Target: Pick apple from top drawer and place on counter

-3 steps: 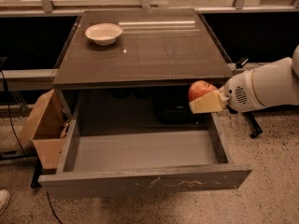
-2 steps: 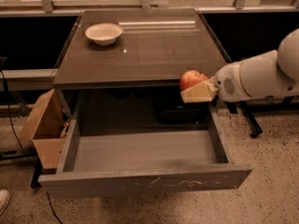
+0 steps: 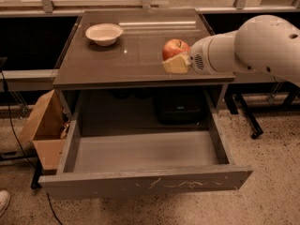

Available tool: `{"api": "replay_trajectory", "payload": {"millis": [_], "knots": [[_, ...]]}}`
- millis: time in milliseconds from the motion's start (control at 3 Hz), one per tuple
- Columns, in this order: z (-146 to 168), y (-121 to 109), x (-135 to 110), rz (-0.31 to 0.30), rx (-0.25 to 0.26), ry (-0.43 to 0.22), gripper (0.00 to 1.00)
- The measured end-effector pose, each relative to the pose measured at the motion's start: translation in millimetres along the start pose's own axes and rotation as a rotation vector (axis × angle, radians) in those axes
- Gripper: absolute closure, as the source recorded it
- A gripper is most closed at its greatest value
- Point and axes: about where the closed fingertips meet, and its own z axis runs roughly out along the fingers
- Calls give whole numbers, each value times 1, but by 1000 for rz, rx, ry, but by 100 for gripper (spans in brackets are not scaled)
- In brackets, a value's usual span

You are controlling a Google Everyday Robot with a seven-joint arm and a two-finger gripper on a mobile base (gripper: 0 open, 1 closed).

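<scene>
The red-orange apple [image 3: 174, 48] is held in my gripper [image 3: 176, 60], whose pale fingers [image 3: 176, 65] close on it from the right. It hangs just above the right part of the glossy dark brown counter [image 3: 136, 55]. My white arm reaches in from the right. The grey top drawer [image 3: 140, 151] is pulled wide open below, with a dark object at its back, and its scratched front panel [image 3: 145, 183] faces me.
A white bowl [image 3: 104, 33] sits on the counter's back left. A brown cardboard box [image 3: 43, 128] stands on the floor to the left of the drawer. A dark object sits in the back of the drawer. Black stand legs are at the right.
The gripper has lifted the apple from beside the drawer up and leftward, over the counter's right part.
</scene>
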Motion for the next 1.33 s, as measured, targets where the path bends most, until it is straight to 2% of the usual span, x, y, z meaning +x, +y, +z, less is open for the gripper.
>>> {"api": "replay_trajectory", "payload": {"millis": [333,667,1000,1333], "knots": [[-1,1,1,2,-3,3,100],[7,5,0,-31,10,19,100],[46,-2,-6,-87,35,19,100],[101,-8,-14,-165,42,28,100]]}}
